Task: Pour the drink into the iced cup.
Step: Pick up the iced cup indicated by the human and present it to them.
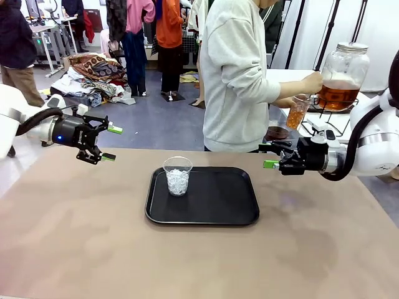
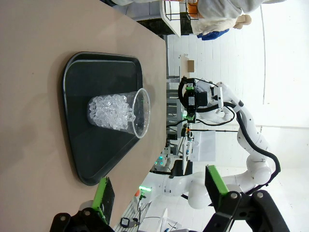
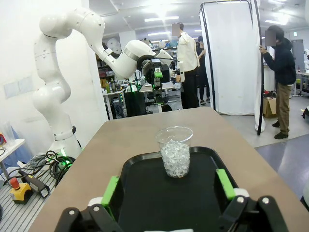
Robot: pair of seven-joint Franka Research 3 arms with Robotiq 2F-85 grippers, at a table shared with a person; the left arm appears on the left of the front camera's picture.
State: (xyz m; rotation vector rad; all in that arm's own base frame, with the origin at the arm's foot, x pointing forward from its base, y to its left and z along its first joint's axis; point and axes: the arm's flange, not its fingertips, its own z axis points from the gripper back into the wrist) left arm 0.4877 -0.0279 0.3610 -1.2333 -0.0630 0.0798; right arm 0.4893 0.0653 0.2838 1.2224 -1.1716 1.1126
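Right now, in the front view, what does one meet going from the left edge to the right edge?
left gripper, open → iced cup on the black tray → right gripper, open → glass dispenser jar with the amber drink

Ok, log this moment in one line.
left gripper: open, empty | right gripper: open, empty | iced cup: upright on tray | person: holds second cup at dispenser jar

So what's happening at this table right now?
A person at the far side holds a small cup, partly filled, at the glass dispenser jar of amber drink. The iced cup stands on the black tray, with no drink in it yet. The left gripper and right gripper hover open on either side, holding nothing.
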